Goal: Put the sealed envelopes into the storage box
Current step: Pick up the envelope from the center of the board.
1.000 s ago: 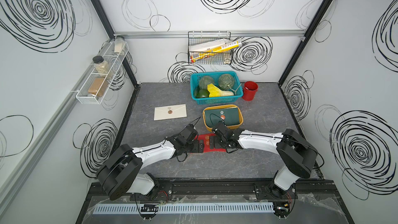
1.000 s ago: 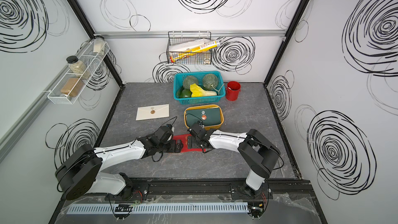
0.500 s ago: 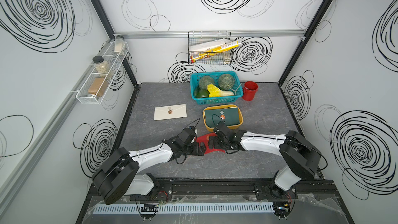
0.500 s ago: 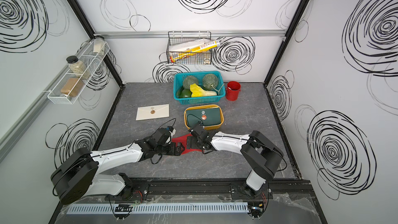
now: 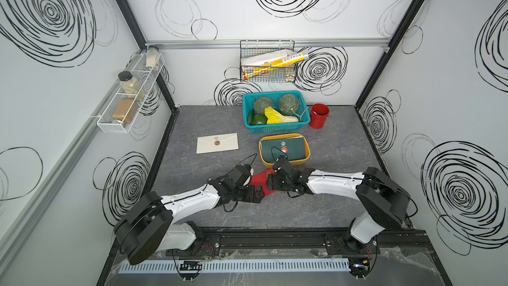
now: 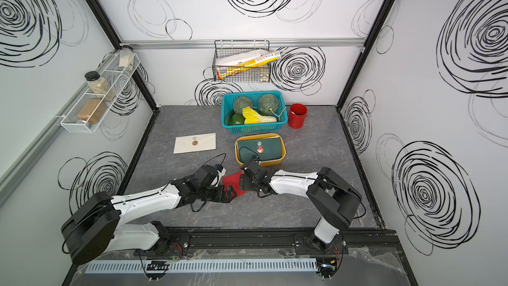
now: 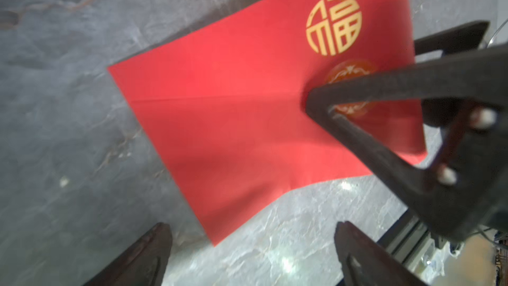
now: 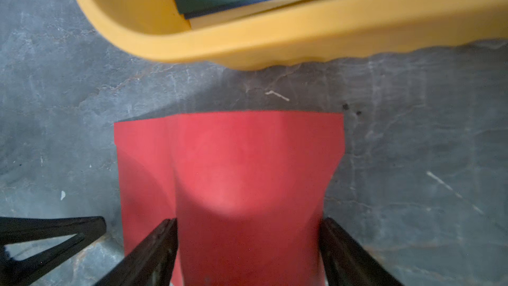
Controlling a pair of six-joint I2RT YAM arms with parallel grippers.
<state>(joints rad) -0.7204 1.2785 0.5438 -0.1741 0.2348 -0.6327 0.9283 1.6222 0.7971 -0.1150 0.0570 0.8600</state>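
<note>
In both top views the red envelope (image 5: pixel 259 179) (image 6: pixel 231 181) lay on the grey table (image 5: pixel 209 166) between the two arms. They covered most of it, so its long axis was hard to read there. The right gripper (image 5: pixel 270 184) stood over the side toward the storage box (image 5: pixel 309 151), and the left gripper (image 5: pixel 257 193) over the opposite side. The box sat just beyond the envelope, away from the robot's base, and the right arm was clearly nearer to it. A dark green envelope (image 5: pixel 286 148) lay inside the box. A cream envelope (image 5: pixel 217 143) lay well apart on the table.

In the left wrist view the left gripper's jaws were wide apart and held nothing. One corner of the red envelope (image 7: pixel 233 119) pointed at the gap between them. One of the right gripper's fingers (image 7: pixel 384 86) pressed on the paper at its round seal (image 7: pixel 353 112).

In the right wrist view the jaws of the right gripper (image 8: pixel 248 224) were also apart. The paper was bowed up between them and touched both, but it was not pinched flat. The envelope's long axis ran from the jaws straight toward the box wall (image 8: pixel 247 48), with a strip of bare table between its free edge and the wall. I judge that the coming move is a lift and carry along this axis.
</note>
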